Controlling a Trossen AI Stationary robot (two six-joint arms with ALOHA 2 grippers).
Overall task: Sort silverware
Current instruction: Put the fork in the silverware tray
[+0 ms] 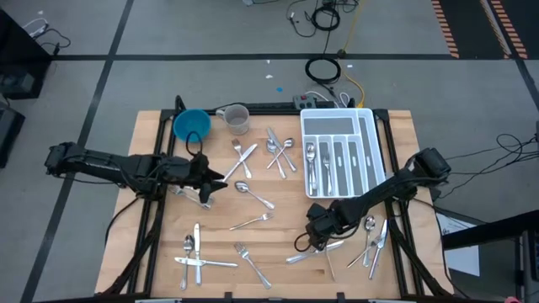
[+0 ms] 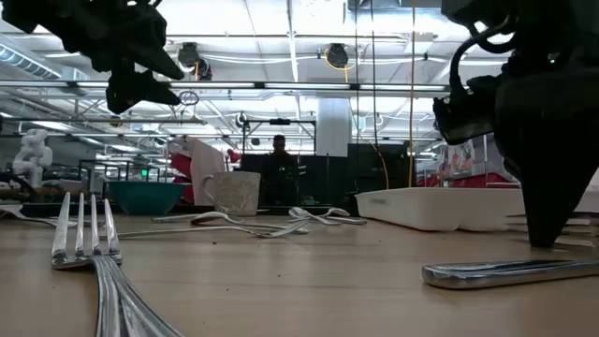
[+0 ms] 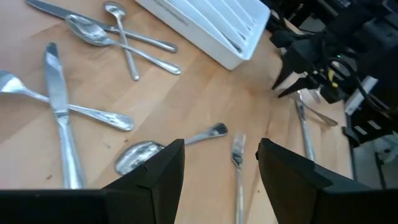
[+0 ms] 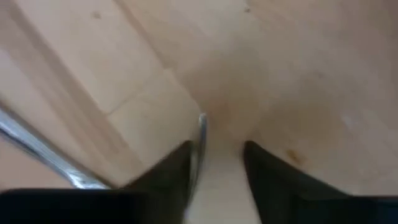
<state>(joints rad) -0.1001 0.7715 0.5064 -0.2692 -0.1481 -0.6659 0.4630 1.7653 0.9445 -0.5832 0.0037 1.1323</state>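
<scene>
From above, the silverware (image 1: pixel 253 181) lies scattered flat across the wooden table (image 1: pixel 152 252): a cluster toward the far middle, loose pieces in the centre, more along the near edge and near the near right corner. Each piece is judged light, stiff and slippery; lying flush on the wood, it offers little for a finger to get under, so the slim handle, taken across its width, looks the best hold. The right gripper (image 1: pixel 313 241) is down at the table among pieces near the near edge, right of centre. The left gripper (image 1: pixel 215 178) hangs over the left half. The white tray (image 1: pixel 368 143) by the far right corner already holds a few pieces; a blue bowl (image 1: pixel 192 124) and a cup (image 1: pixel 237 118) stand at the far edge.

From table height, a fork (image 2: pixel 84 239) lies close by and a knife handle (image 2: pixel 510 271) lies flat beside the right arm's lowered tip; the tray wall stands behind it.

The left wrist view shows its fingers (image 3: pixel 155 174) spread wide over a spoon (image 3: pixel 140 154) and a small fork (image 3: pixel 238 155), holding nothing.

The right wrist view shows its fingers (image 4: pixel 177 171) narrowed against the wood, a thin piece (image 4: pixel 202 134) standing in the gap; whether it is actually pinched cannot be told. A neighbouring piece (image 4: pixel 37 149) lies just beside, and could be nudged.
</scene>
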